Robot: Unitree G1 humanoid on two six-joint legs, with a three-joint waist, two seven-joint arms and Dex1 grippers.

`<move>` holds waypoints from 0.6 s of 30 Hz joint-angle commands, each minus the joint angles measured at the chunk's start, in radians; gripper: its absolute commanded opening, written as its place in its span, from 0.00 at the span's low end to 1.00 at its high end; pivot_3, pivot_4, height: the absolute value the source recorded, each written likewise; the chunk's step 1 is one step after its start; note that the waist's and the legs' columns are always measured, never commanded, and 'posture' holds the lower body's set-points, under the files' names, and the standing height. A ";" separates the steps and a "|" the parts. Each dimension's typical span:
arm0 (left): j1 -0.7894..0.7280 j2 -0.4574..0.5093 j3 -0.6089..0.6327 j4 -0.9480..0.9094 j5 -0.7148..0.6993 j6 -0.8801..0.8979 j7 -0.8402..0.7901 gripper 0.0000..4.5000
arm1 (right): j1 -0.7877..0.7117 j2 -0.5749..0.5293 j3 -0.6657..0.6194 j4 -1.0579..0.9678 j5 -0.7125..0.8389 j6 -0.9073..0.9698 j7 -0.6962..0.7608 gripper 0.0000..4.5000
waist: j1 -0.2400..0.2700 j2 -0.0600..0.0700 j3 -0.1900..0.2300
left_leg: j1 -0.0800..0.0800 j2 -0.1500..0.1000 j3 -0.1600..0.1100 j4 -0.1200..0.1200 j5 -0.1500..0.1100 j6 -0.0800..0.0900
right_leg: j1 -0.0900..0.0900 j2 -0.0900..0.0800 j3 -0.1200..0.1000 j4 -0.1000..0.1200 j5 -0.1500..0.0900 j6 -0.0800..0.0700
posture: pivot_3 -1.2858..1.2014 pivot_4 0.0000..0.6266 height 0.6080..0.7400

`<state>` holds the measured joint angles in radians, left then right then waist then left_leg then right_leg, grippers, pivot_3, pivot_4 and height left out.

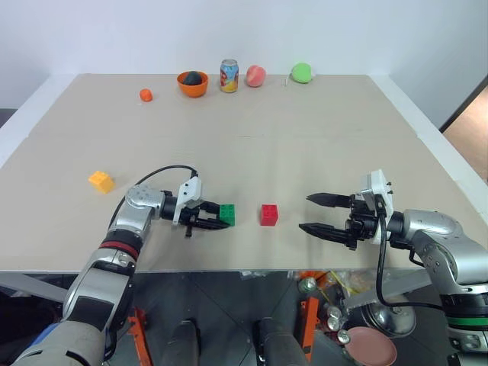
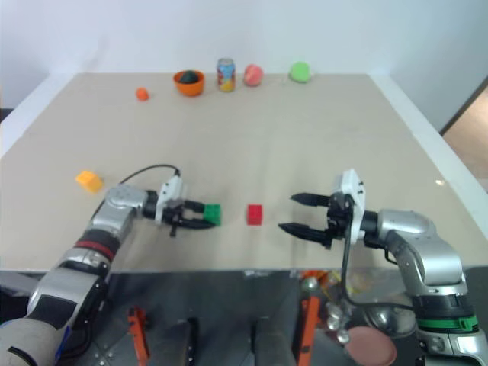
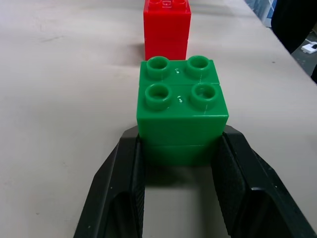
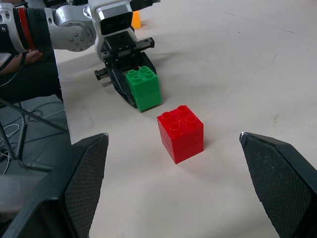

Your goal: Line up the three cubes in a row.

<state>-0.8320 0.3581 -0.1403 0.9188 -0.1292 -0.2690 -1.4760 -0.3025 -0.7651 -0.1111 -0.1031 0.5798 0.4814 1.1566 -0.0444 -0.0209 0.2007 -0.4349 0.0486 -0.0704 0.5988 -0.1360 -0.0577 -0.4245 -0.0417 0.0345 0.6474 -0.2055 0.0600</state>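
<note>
My left gripper (image 1: 219,216) is shut on the green cube (image 1: 227,215), its two black fingers (image 3: 119,193) clamped on the cube's sides, low at the tabletop. The red cube (image 1: 269,214) stands on the table a short gap to the right of the green one, in line with it. Right of the red cube my right gripper (image 1: 314,213) hovers open, pointing left at it with nothing between its fingers. The yellow-orange cube (image 1: 101,181) lies apart at the left, behind my left arm. The right wrist view shows the red cube (image 4: 181,133) and green cube (image 4: 143,88) close together.
Along the far edge stand a small orange ball (image 1: 146,94), an orange bowl (image 1: 193,83) with a dark thing inside, a drink can (image 1: 229,75), a pink fruit (image 1: 255,75) and a green ball (image 1: 302,72). The table's front edge (image 1: 244,268) runs just below both grippers.
</note>
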 commanded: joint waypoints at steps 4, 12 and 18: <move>-0.034 -0.003 0.002 0.020 0.020 -0.044 0.006 0.29 | -0.020 -0.002 -0.003 -0.011 -0.003 -0.014 0.006 0.98 | 0.000 0.000 0.000 | 0.000 0.000 0.000 0.000 0.000 0.000 | 0.000 0.000 0.000 0.000 0.000 0.000 | 0.52 0.24 1.00; -0.031 -0.006 0.002 0.025 0.017 -0.039 -0.006 0.29 | -0.025 -0.002 -0.003 -0.007 -0.009 -0.016 0.006 0.98 | 0.000 0.000 0.000 | 0.000 0.000 0.000 0.000 0.000 0.000 | 0.000 0.000 0.000 0.000 0.000 0.000 | 0.52 0.24 1.00; -0.031 -0.006 0.020 0.012 0.002 -0.011 0.011 0.73 | -0.038 0.000 -0.002 0.004 -0.014 -0.019 0.008 0.98 | 0.000 0.000 0.000 | 0.001 0.000 0.000 0.001 0.000 0.000 | 0.001 0.000 0.000 0.000 0.000 0.000 | 0.52 0.24 1.00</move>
<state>-0.8422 0.3505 -0.1396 0.9400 -0.1215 -0.2758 -1.4825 -0.3192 -0.7617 -0.1104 -0.0917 0.5617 0.4771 1.1555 -0.0444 -0.0208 0.2006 -0.4343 0.0486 -0.0704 0.5995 -0.1360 -0.0577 -0.4236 -0.0417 0.0345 0.6475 -0.2050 0.0603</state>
